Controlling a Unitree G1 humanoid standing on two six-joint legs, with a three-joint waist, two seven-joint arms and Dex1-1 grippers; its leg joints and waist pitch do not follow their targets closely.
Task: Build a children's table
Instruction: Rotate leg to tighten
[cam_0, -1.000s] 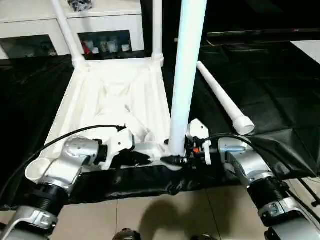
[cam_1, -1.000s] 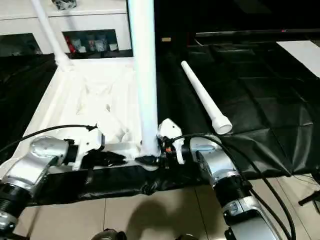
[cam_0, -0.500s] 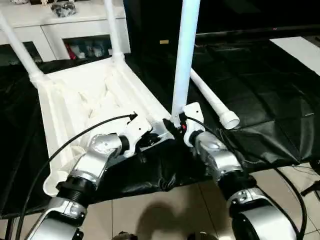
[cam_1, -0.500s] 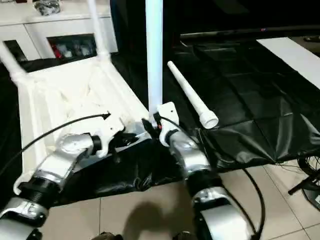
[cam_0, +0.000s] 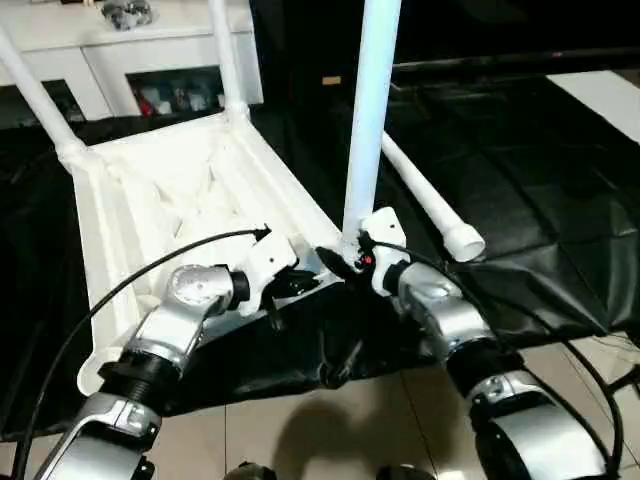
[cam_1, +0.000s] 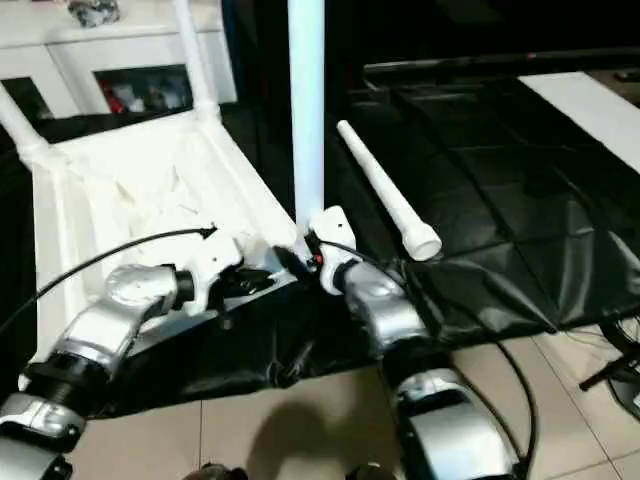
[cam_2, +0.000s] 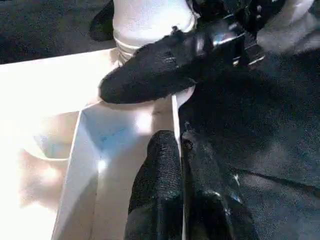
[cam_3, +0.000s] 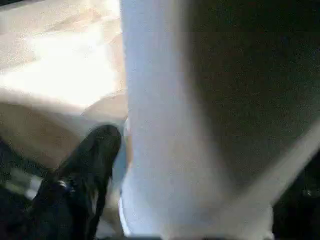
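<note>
Tabletop (cam_0: 170, 190): lies upside down on the black sheet (cam_0: 540, 200), ribs up; two far legs already stand in their sockets.
Third leg (cam_0: 370, 110): upright in the near corner socket; judged step is seating it, so press straight down and keep it plumb.
Spare leg (cam_0: 430, 205): lies on the sheet, just beyond.
Right gripper (cam_0: 345, 262): at the leg's base; whether it clasps, I cannot tell.
Left gripper (cam_2: 180, 150): fingers pinched together on the tabletop's rim wall, steadying it.
</note>
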